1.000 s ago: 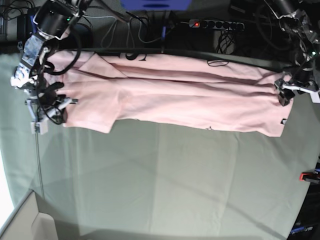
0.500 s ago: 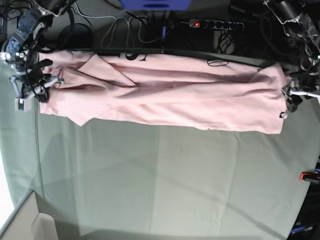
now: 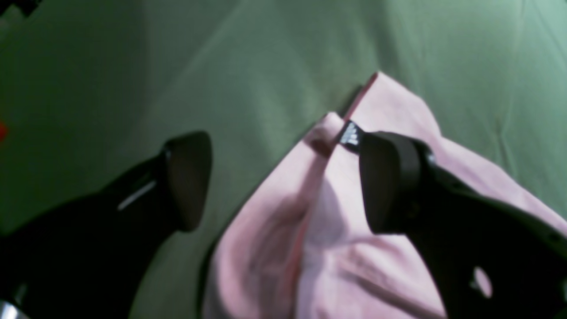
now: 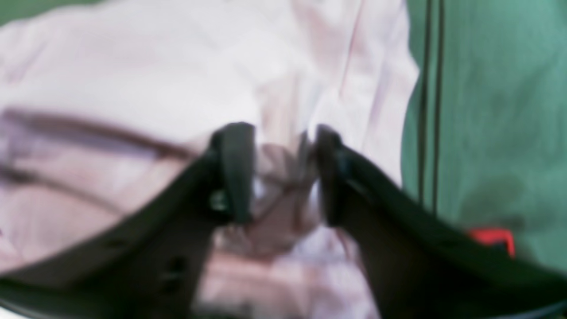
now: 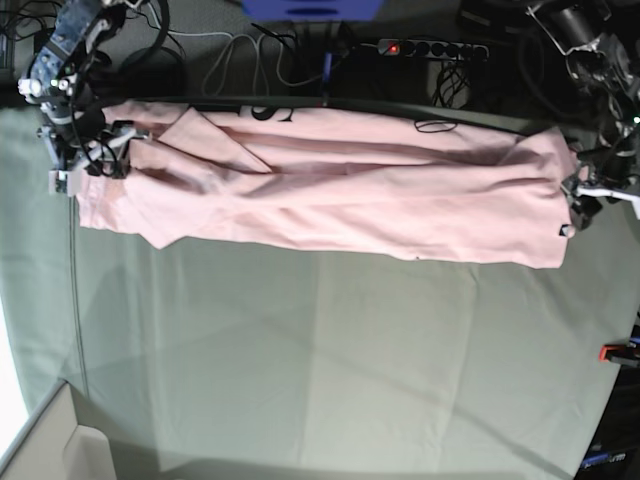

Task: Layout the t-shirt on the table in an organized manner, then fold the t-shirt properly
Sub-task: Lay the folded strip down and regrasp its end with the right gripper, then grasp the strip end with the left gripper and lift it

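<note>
Your t-shirt lies in a long, wide band across the far part of the table, with loose folds near both ends. You seem to be part-way through the fold, tidying the band before it can be made smaller. To do this well, free the cloth fully at each end before lifting away, so that no edge gets dragged back. Then take just the top layer by its corner, draw it gently outward until the slanting creases flatten, and lay it down level with the layer beneath. Pull too hard on one side and the whole band may skew.

Your left pincer stands wide open over the shirt's end, with cloth showing between its fingers and nothing gripped; whether a finger brushes the fabric, you cannot tell from here. Your right pincer is parted too, less widely, low over the crumpled cloth at the other end. Fabric bunches between its tips, but they don't pinch it; it looks released, probably touching the folds.
</note>
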Available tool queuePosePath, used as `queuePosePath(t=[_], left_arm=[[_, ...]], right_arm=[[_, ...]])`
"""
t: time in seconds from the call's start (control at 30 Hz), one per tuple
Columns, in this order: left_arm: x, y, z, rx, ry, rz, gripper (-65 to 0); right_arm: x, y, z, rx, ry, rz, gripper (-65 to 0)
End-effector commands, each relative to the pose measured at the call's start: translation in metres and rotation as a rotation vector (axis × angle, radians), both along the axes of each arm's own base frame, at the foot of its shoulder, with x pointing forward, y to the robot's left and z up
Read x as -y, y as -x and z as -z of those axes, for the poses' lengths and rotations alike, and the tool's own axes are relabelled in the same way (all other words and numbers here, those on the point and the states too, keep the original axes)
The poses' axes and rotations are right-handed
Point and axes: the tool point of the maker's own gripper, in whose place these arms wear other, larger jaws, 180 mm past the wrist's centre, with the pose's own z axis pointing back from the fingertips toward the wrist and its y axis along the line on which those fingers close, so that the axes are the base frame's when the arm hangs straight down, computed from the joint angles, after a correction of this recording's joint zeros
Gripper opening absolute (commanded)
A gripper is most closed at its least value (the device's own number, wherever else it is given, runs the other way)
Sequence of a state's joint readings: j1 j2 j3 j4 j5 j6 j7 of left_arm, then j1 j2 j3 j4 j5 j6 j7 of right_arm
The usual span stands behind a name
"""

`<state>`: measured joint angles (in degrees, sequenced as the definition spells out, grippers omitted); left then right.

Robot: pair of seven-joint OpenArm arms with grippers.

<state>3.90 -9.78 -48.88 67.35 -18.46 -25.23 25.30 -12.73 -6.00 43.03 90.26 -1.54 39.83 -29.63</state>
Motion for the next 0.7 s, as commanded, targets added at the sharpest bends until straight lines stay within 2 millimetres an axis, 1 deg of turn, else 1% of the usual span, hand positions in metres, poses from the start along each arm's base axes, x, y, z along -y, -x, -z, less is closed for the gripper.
queuePosePath(t=[0.0,0.07,0.1,0.2,0.37,0.43,0.5,0.53,0.67], left_arm=[[-0.001,-0.012,-0.010,0.036,-0.011,0.015,-14.6],[0.010,-0.014,0.003,0.011,0.017,0.038,-14.6],[0.011,-0.014,0.006,0.000,0.019,0.047,-14.6],[0.019,-0.013,0.016,-0.027,0.034,0.071,-14.6],[0.020,-0.010,0.020,-0.038,0.036,0.073,-14.6],[0.019,-0.004,0.028,-0.060,0.051,0.064,-14.6],[0.011,0.003,0.037,-0.097,0.056,0.059,-14.6],[0.009,0.010,0.047,-0.125,0.075,0.050,-14.7],[0.015,0.015,0.068,-0.169,0.130,0.035,-15.2]], right_arm=[[0.004,-0.010,-0.017,0.068,0.020,0.002,-32.4],[0.004,-0.012,-0.025,0.085,0.033,0.004,-28.4],[0.004,-0.013,-0.029,0.094,0.042,-0.001,-27.4],[0.002,-0.010,-0.036,0.103,0.057,-0.004,-27.4],[0.002,-0.011,-0.043,0.116,0.069,-0.006,-27.4],[0.002,-0.011,-0.043,0.116,0.069,-0.006,-27.4],[0.002,-0.010,-0.042,0.114,0.069,-0.007,-27.4],[0.002,-0.010,-0.042,0.114,0.069,-0.007,-27.4],[0.001,-0.010,-0.042,0.114,0.067,-0.006,-27.4]])
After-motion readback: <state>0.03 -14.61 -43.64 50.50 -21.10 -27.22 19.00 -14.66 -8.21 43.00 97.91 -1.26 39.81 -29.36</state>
